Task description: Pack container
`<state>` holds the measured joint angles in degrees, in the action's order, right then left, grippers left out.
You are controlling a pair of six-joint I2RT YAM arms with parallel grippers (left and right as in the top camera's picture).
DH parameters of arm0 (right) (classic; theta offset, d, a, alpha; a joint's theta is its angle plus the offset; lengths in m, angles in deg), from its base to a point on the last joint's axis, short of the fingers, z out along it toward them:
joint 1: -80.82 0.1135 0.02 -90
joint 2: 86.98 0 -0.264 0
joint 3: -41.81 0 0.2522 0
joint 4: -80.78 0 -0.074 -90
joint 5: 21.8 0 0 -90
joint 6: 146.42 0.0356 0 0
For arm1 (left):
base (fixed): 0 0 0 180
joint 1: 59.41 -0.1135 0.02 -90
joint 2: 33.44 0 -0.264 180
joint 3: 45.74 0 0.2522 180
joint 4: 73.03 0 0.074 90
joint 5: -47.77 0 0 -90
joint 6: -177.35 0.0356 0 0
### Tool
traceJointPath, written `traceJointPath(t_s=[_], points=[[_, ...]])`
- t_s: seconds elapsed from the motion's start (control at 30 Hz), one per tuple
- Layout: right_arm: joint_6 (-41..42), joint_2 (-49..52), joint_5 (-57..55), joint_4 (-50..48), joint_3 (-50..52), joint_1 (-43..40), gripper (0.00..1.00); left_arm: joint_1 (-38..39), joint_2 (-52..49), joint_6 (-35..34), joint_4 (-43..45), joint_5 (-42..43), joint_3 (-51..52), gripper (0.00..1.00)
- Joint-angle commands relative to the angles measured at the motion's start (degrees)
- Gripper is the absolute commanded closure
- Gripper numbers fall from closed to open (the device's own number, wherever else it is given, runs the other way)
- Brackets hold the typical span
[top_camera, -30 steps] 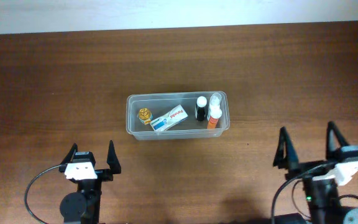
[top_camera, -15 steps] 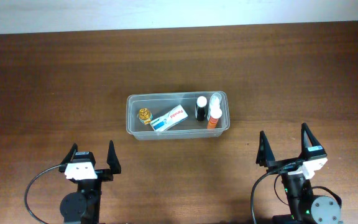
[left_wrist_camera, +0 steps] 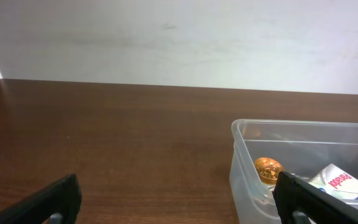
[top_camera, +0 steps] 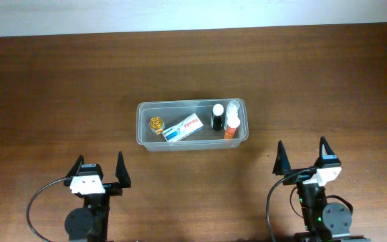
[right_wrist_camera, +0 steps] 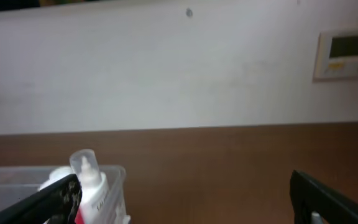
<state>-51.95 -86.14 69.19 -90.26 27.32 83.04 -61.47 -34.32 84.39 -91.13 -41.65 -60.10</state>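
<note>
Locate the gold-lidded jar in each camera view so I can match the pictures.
Overhead: gold-lidded jar at the left end of the container, mid-frame.
Left wrist: lower right, behind the container's clear wall.
Right wrist: not in view.
Shared landmark: the container's rim, in all three views.

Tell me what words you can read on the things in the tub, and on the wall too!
No text here is clear enough to quote.
White box in the container: a red brand word, upside down in the left wrist view, too blurred to read.
White bottle: faint marks, too blurred to read.
Wall panel: a small screen, nothing readable on it.
</note>
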Motion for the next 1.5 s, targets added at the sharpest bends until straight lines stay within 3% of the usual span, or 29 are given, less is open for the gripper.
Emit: traceJointPath(t_s=[0.0,0.27,1.47], points=[[0.0,-0.7,-2.1,-0.3,0.4,-0.5,0.02,-0.3,0.5,0.7,-0.4,-0.4,0.1,0.01],[0.0,-0.7,-2.3,9.7,0.4,-0.5,0.02,-0.3,0.5,0.7,-0.4,-0.4,0.1,0.01],[-4.7,-0.7,-1.7,9.5,0.4,-1.6,0.02,-0.3,0.5,0.7,-0.4,-0.4,0.1,0.01]])
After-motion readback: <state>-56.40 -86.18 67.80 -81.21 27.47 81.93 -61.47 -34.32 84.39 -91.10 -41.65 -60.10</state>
